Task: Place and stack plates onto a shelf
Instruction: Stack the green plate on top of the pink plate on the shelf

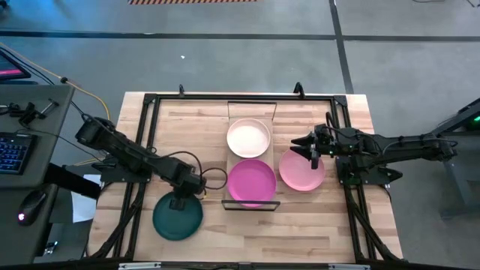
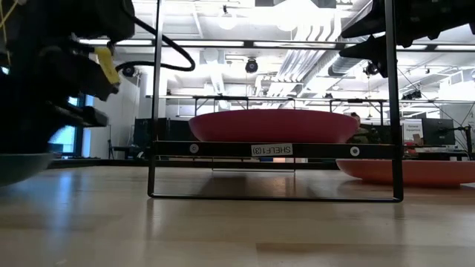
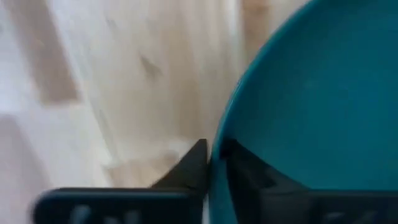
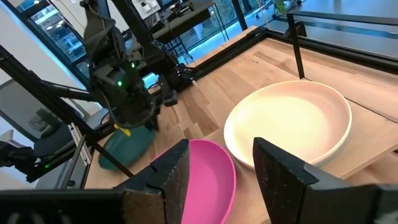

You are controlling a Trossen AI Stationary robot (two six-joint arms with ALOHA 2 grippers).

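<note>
The dark green plate (image 1: 178, 219) lies on the tabletop at its near left, and my left gripper (image 1: 180, 201) is shut on its far rim. The shelf (image 1: 231, 112) stands in the middle, with the cream plate (image 1: 248, 137) on its far part and the magenta plate (image 1: 251, 181) on its near part. To the right of the shelf, the light pink plate (image 1: 302, 172) rests flat on the table. My right gripper (image 1: 313, 155) hovers open over that plate's far edge and holds nothing. The pale teal plate is out of view. My left gripper (image 3: 214, 149) pinches the dark green plate's rim (image 3: 219, 134) on its far side. One finger (image 3: 193, 168) is outside the rim and the other finger (image 3: 249, 174) inside the bowl. It comes from above, slanting down. Whether the plate is lifted off the table I cannot tell.
The black wire frame (image 2: 393, 111) of the shelf rises at its corners, and a black rail frame (image 1: 142, 135) borders the tabletop. Bare wood (image 1: 300, 225) lies along the near edge. A desk with a keyboard (image 1: 11, 154) stands left of the table.
</note>
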